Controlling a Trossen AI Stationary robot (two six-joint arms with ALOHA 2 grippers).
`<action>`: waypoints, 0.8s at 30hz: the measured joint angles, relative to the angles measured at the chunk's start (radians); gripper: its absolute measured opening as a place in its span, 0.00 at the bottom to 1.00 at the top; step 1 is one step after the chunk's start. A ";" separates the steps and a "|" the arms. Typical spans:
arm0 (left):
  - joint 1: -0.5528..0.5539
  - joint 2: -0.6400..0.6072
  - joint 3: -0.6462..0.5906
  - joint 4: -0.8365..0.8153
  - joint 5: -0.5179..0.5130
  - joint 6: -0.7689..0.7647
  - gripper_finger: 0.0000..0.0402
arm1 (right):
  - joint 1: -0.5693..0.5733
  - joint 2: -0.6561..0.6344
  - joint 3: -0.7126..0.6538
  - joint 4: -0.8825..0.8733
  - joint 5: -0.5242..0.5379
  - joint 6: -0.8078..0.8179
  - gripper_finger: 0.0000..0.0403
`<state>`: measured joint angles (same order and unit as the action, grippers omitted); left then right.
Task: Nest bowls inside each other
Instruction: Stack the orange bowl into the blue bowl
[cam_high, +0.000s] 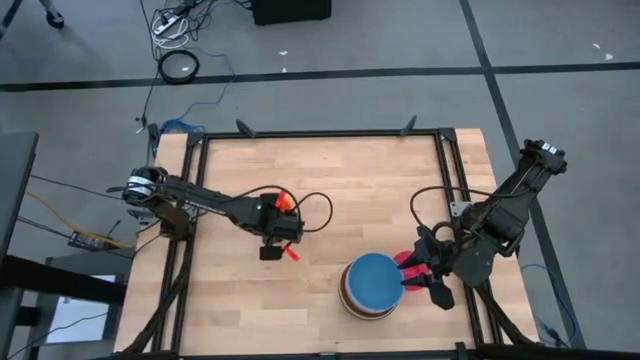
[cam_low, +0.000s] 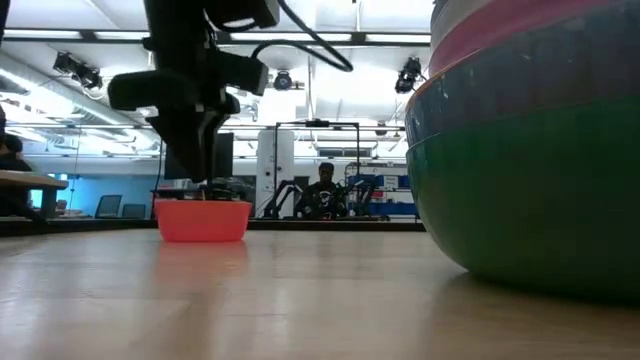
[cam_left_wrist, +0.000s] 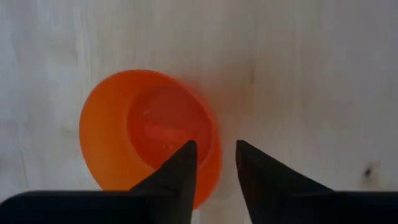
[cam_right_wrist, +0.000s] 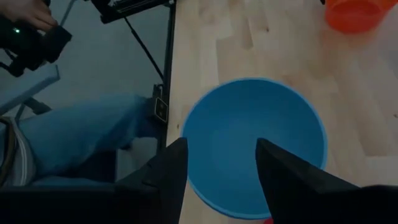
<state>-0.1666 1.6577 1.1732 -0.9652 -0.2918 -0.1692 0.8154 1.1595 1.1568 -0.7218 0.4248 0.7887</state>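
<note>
The left claw (cam_left_wrist: 211, 155) straddles the rim of the small orange-red bowl (cam_left_wrist: 149, 134) at mid-bench (cam_high: 350, 180), fingers apart. The right claw (cam_right_wrist: 217, 155), fingers apart, hangs over the blue bowl (cam_right_wrist: 255, 143) topping the near-right stack.

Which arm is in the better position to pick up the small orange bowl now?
Left. The left gripper is directly over the small orange bowl, fingers open astride its rim. The right gripper is open at the blue bowl topping the stack.

Two dark jointed arms trailing black looping cables, each pincer (cam_left_wrist: 211, 158) ending in tapered black fingers.
</note>
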 joint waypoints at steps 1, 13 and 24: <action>0.006 0.000 0.000 0.002 0.002 0.000 0.32 | 0.000 0.000 0.000 -0.001 0.000 0.000 0.44; 0.023 0.038 0.000 0.028 0.051 0.024 0.38 | 0.000 0.000 0.000 0.000 0.001 -0.002 0.43; 0.067 0.101 -0.001 0.035 0.051 0.034 0.38 | 0.000 0.000 0.000 0.001 0.001 0.002 0.43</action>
<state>-0.0995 1.7591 1.1725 -0.9301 -0.2408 -0.1352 0.8158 1.1599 1.1568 -0.7204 0.4259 0.7902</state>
